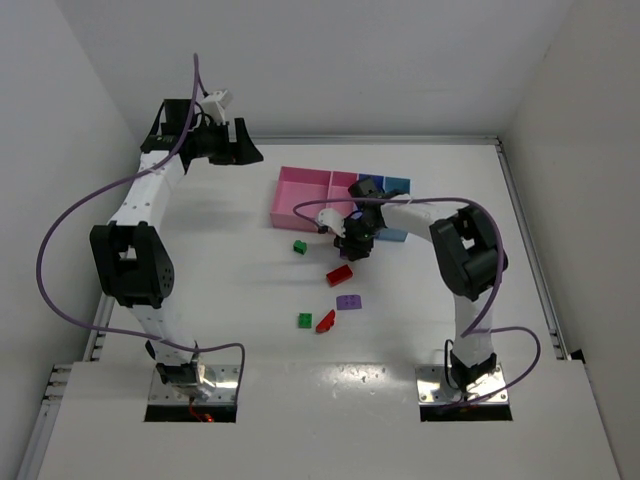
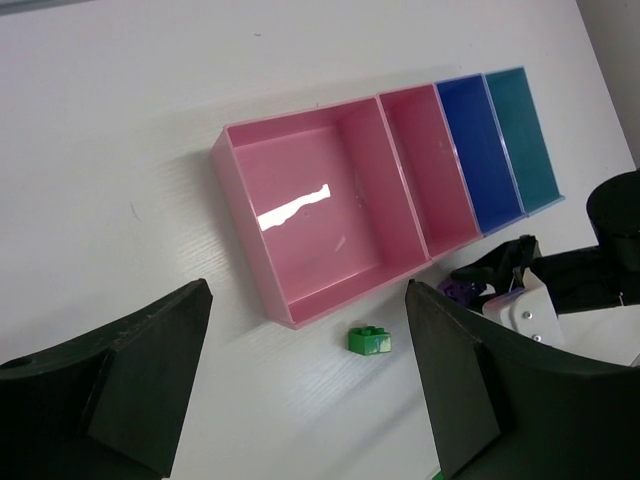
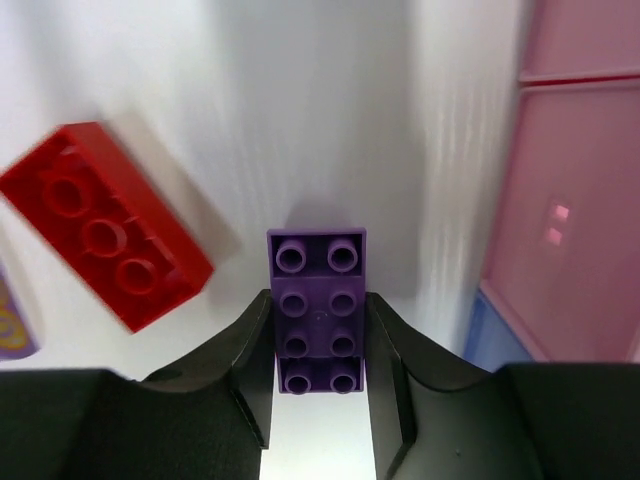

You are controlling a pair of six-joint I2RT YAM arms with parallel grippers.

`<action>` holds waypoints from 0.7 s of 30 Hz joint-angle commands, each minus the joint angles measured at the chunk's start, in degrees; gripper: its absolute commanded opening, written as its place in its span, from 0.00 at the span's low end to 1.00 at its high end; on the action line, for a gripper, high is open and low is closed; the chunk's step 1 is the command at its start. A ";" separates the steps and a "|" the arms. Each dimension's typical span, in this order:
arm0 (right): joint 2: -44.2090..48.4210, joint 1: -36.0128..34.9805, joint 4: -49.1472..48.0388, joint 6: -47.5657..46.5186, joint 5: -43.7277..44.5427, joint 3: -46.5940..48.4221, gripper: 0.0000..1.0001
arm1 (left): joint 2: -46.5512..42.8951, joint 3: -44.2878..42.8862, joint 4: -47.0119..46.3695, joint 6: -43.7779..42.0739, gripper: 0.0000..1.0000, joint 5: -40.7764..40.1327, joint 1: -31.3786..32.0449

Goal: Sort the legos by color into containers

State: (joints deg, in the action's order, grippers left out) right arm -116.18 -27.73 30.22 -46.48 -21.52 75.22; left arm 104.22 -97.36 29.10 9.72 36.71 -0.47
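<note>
R gripper (image 3: 320, 312) pinches purple brick (image 3: 318, 290) by its long sides | brick's long way points straight out from grip | bins (image 3: 565, 250) just beside, R arm nearer | L gripper (image 2: 308, 300) spread wide, empty

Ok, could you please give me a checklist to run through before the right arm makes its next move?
1. Right gripper closed on the purple brick: ok, fingers against both long sides.
2. Brick straight in the grip: ok.
3. Brick lifted clear: cannot tell.
4. Red brick clear of the fingers: ok, apart, not touching.
5. Containers free to receive: ok, all four compartments look empty.
6. Left gripper out of the way: ok, open, holding nothing.
</note>
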 commanded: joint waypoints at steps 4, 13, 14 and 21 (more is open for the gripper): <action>13.07 -0.93 2.48 7.35 -7.83 1.15 0.18 | -0.51 -0.29 -1.07 0.13 0.85 1.17 0.03; 13.89 3.12 -5.51 34.68 4.36 10.54 0.10 | -5.08 4.90 -3.70 -0.40 0.85 -2.70 2.49; 13.01 3.90 -6.13 38.88 8.29 11.17 0.08 | -5.08 5.51 -3.70 -0.40 0.85 -2.70 2.49; 5.97 6.72 -6.75 49.02 15.89 16.97 0.06 | -5.61 6.57 -5.72 1.26 0.85 -2.70 3.01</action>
State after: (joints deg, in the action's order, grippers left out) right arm -107.92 -21.58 24.67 -5.74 -11.07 88.99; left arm 102.00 -91.05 26.57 9.78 34.11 1.98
